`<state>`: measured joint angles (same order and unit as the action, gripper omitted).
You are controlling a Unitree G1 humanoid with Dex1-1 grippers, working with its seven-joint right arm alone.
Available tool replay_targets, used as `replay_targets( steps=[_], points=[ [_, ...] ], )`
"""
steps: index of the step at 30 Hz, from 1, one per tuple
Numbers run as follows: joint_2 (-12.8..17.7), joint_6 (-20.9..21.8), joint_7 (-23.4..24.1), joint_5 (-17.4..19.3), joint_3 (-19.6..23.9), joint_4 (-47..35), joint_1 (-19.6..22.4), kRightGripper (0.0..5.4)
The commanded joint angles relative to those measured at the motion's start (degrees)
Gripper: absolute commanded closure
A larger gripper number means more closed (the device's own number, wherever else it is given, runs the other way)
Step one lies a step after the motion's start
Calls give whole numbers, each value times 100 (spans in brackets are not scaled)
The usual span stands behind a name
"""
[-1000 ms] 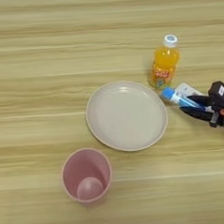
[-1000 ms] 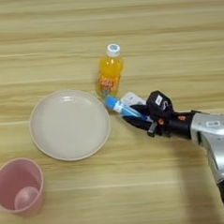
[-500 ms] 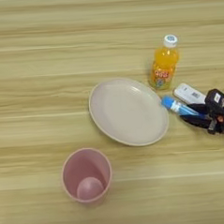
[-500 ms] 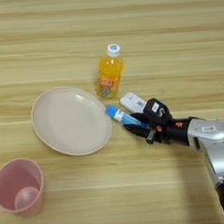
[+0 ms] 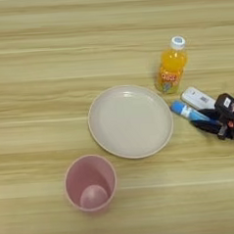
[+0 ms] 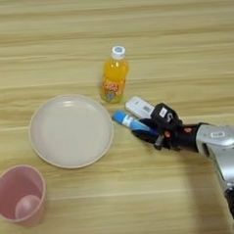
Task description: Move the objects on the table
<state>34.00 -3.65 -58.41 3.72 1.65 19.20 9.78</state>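
Bottle [image 6: 114,75]: orange juice, white cap, upright, upper centre of desk [image 6: 182,26].
Tube [image 6: 131,122]: blue, white label, lying right of centre.
Plate [image 6: 71,131]: round, beige, left of tube.
Tool [image 6: 145,128]: black fingers closed around the tube.
Cup [image 6: 18,194]: pink, lower left.

I see the orange-juice bottle [image 6: 114,75] upright on the table [image 5: 36,55], the empty beige plate [image 6: 71,130] left of it, and the blue tube [image 6: 131,122] lying just beside the plate's right rim.
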Motion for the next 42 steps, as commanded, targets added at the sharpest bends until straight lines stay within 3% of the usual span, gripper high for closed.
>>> replay_targets(
  steps=[1, 4, 5, 12, 20, 27, 31, 37, 42],
  points=[
    [254, 158, 177, -13, 79, -131, 364, 401],
    [256, 167, 194, -27, 67, -120, 368, 401],
    [256, 169, 201, -30, 64, -115, 370, 364],
    [249, 151, 206, 16, 85, -101, 411, 271],
    [117, 130, 180, 473, 382, -473, 536, 165],
    [-81, -382, 135, 1168, 401, -1919, 236, 55],
    [-178, -708, 150, 1332, 217, -2745, -6, 6],
    [-271, -1089, 234, 1417, -61, -3369, -228, 6],
    [-612, -1262, 510, 1242, -542, -3503, -342, 6]
  ],
)
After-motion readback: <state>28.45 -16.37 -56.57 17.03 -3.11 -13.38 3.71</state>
